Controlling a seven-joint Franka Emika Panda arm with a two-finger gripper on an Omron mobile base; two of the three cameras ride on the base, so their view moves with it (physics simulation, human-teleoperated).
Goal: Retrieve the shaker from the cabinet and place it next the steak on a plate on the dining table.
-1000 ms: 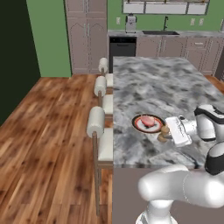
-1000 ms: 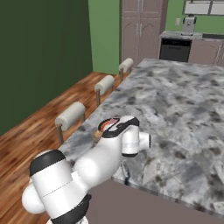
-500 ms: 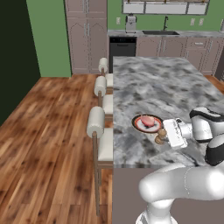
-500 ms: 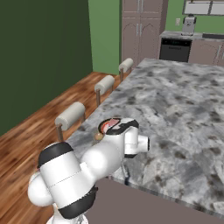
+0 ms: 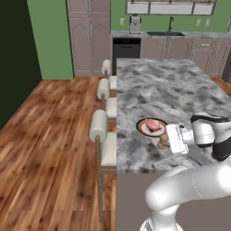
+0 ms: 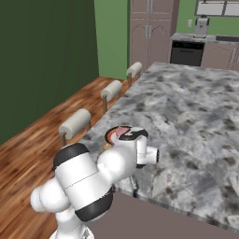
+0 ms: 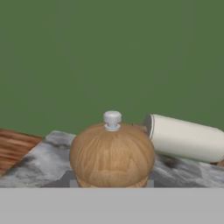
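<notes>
Beside the plate (image 5: 151, 128), on its near side, the shaker (image 5: 162, 140) is just above the surface, the claw (image 5: 168, 140) clamped on it. A skewed release could tip it off the near edge.

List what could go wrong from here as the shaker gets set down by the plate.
1. The shaker sits in the hand right beside the plate; sliding it closer could bump the rim or the steak.
2. The spot is close to the table edge on the stool side, so a knock could send the shaker off.
3. The shaker is tall with a narrow waist; opening before it stands flat might tip it.
</notes>
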